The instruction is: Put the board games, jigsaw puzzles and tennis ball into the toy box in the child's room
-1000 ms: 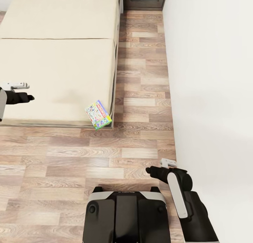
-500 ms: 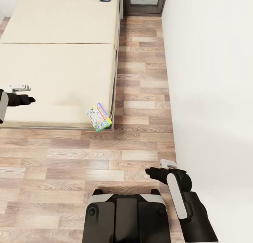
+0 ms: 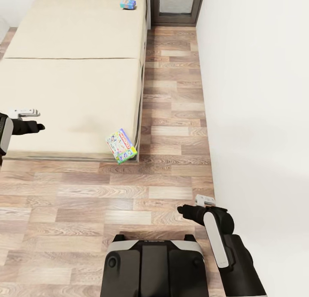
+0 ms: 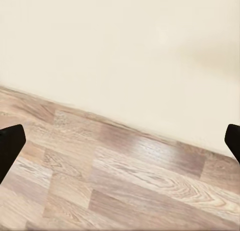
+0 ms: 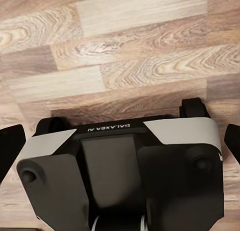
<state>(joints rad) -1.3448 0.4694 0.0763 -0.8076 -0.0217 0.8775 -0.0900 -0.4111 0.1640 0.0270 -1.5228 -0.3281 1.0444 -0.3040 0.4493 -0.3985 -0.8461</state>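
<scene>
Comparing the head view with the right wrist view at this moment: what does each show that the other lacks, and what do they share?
Head view alone: the bed with two board games on it, the green-topped one at the near corner and the light blue one far up the mattress, plus the white wall, the left gripper and the right gripper.
Right wrist view alone: its own dark fingertips at the picture's edges, spread apart with nothing between them.
Shared: the wood-plank floor and the robot's base.

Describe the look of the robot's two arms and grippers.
Both arms are black with glossy white panels; the right forearm carries a long white strip. Each ends in a black gripper, left gripper and right gripper, with a small white-grey block beside the wrist. No cables show.
</scene>
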